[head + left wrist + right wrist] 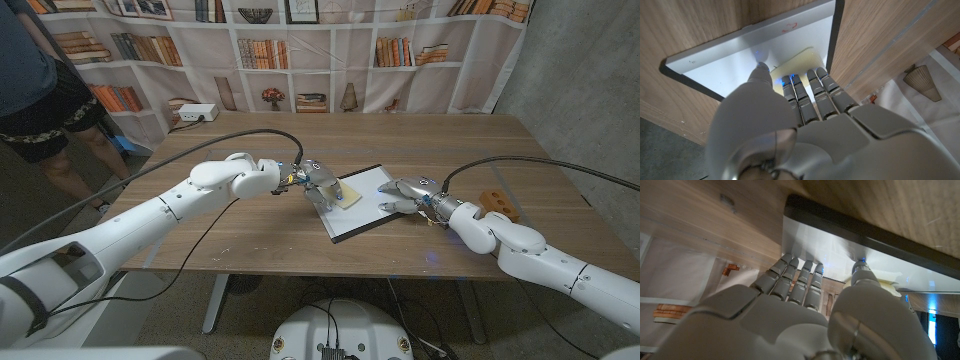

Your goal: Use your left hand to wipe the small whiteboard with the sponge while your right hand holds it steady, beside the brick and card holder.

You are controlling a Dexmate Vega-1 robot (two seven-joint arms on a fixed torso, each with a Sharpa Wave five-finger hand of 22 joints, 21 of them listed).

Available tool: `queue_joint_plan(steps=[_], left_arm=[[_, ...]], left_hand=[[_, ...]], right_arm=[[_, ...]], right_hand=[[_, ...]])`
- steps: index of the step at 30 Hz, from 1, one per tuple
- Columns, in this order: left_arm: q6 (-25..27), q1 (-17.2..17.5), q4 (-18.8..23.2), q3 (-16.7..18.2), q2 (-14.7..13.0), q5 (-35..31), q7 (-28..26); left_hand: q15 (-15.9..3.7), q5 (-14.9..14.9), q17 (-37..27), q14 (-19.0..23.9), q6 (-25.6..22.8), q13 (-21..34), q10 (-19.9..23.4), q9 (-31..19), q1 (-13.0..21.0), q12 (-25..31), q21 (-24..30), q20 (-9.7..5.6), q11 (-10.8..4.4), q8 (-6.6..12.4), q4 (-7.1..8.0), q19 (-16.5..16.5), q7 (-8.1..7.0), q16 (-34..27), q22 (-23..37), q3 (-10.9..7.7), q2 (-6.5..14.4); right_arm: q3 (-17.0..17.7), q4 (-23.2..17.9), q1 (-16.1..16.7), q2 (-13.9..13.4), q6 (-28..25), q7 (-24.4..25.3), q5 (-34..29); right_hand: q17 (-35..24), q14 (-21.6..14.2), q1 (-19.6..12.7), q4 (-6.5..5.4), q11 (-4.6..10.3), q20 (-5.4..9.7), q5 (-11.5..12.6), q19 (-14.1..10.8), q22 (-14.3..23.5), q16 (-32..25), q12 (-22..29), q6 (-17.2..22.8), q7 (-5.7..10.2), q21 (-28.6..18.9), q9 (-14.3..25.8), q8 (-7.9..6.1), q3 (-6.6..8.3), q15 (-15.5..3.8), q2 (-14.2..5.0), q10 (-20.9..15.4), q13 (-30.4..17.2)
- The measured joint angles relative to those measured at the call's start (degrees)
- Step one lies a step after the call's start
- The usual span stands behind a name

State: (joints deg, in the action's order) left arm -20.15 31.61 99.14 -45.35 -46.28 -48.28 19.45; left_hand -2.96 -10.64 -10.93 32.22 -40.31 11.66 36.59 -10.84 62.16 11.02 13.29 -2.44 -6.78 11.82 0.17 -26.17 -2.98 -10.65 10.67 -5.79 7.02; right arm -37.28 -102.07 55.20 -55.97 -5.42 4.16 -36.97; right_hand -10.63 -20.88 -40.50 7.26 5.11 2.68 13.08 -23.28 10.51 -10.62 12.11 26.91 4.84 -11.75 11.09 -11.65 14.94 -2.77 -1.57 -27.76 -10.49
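Note:
The small whiteboard (362, 205), white with a dark frame, lies at an angle in the middle of the table. My left hand (318, 185) is over its left part and holds a pale yellow sponge (349, 197) against the white surface. In the left wrist view the sponge (799, 61) shows past my fingertips (790, 80), with a faint red mark (790, 26) near the far frame. My right hand (406, 196) presses on the board's right edge. In the right wrist view its fingers (800, 277) and thumb rest on the whiteboard (840, 245).
An orange-brown brick (497, 203) with holes lies on the table just right of my right wrist. A person (35, 80) stands at the far left beside the table. A white power strip (196, 113) sits at the back left. Bookshelf backdrop behind.

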Motion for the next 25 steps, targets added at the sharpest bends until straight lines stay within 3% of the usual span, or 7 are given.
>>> queue_joint_plan(steps=[6, 8, 25], left_arm=[[-0.5, 0.0, -0.3, 0.0, 0.2, 0.1, -0.4], [-0.6, 0.0, -0.4, 0.1, 0.2, 0.1, -0.5], [-1.7, -0.3, -0.4, 0.1, 0.2, -0.3, -0.6]], left_hand=[[0.0, 0.0, 0.0, 0.0, 0.0, 0.0, 0.0, 0.0, -0.4, 0.0, 0.0, 0.0, 0.0, 0.0, 0.24, 0.0, 0.0, 0.0, 0.0, 0.24, -0.4], [0.0, 0.0, 0.0, 0.0, 0.0, 0.0, 0.0, 0.0, -1.1, 0.0, 0.0, 0.0, 0.0, 0.0, 0.24, 0.0, 0.0, 0.0, 0.0, 0.24, 0.4], [-0.11, 0.0, 0.0, -0.1, -0.2, 0.0, 0.0, 0.0, -0.2, 0.0, 0.0, -0.21, 0.0, 0.0, -0.02, 0.2, -0.21, 0.0, 0.0, -0.34, 0.1]], right_arm=[[0.2, -0.4, 0.2, -0.1, -0.4, 0.1, 0.0], [0.2, -0.5, 0.3, -0.1, -0.6, 0.1, 0.0], [0.3, -0.9, 0.7, 0.2, -1.8, 0.6, -0.2]], right_hand=[[0.0, 0.0, 0.0, 0.0, 0.0, 0.0, 0.0, 0.0, 0.0, 0.0, 0.2, 0.0, 0.0, 0.0, 0.0, 0.0, 0.0, 0.0, 0.0, 0.0, 0.0], [0.0, 0.0, 0.0, 0.0, 0.0, 0.0, 0.0, 0.0, 0.0, 0.0, 0.2, 0.0, 0.0, 0.0, 0.0, 0.0, 0.0, 0.0, 0.0, 0.0, 0.0], [0.0, 0.0, 0.0, 0.26, -0.03, 0.0, 0.0, 0.0, 0.0, 0.0, 0.2, 0.0, 0.0, 0.1, 0.0, 0.0, 0.25, -0.01, 0.0, 0.0, -0.1]])
